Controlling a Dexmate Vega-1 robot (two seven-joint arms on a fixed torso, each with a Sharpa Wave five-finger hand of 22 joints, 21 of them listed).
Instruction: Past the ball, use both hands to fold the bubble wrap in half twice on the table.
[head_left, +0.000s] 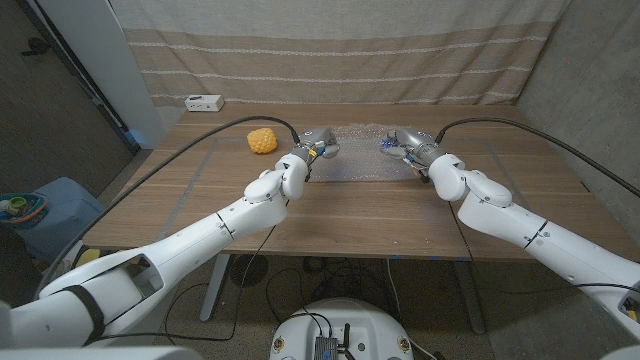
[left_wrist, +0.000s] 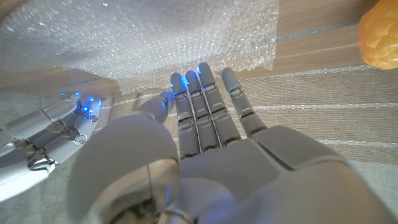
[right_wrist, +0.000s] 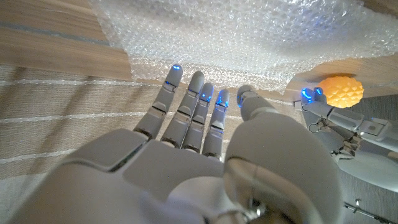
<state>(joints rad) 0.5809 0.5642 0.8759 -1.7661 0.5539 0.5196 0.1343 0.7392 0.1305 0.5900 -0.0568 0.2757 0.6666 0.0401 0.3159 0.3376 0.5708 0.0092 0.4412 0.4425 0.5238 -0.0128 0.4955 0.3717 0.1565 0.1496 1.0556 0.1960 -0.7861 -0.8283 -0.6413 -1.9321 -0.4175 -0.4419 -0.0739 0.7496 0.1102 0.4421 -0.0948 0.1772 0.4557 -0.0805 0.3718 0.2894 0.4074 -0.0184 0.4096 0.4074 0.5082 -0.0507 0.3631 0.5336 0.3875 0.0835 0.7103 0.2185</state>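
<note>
Crinkled clear bubble wrap (head_left: 362, 152), knobbly yellow ball (head_left: 262, 141), wood-grain table (head_left: 360, 215)

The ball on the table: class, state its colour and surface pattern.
The ball is yellow-orange with a bumpy, knobbly surface, clearest in the right wrist view.

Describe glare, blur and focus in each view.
Head view: evenly lit and sharp; the bubble wrap is faint against the table. Left wrist view: left hand close and soft, blue fingertip lights glowing, ball blurred. Right wrist view: wrap glints, right hand blurred nearest the lens.
</note>
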